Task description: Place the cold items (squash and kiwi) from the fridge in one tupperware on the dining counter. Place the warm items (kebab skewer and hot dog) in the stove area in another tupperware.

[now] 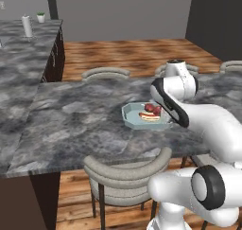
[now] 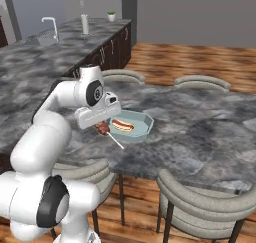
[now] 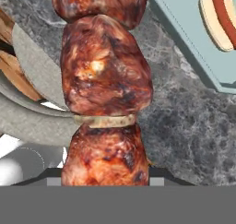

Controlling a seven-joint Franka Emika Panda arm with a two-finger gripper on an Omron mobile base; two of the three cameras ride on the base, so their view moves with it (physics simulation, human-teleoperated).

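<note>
Dark marbled stone forms the dining counter [image 1: 85,115], an L-shaped run with wooden flooring beyond it and grey upholstered chairs [image 2: 205,199] drawn up along both long edges. At the far end of the side run, near its corner, stand a white cylindrical container [image 1: 27,26] and a small potted plant [image 1: 41,17]; a sink tap [image 2: 50,24] rises close to that stretch of counter.

One pale blue tupperware [image 2: 142,129], octagonal and open, sits on the counter toward the near edge, roughly midway along it. A hot dog [image 2: 122,125] in its bun lies inside the container, on its floor.

The gripper [image 2: 101,127] hangs at the container's near side, above the counter top, closed on the kebab skewer [image 2: 104,130]. In the hand view the meat chunks [image 3: 105,71] stand directly between the finger tips, with a pale onion ring [image 3: 105,121] between two pieces. In the right base view the bare stick end [image 2: 118,143] slopes down and away from the gripper, toward the counter's near edge. From the left base view the red meat [image 1: 153,109] appears above the container rim, beside the hot dog; whether it touches the container cannot be determined.
</note>
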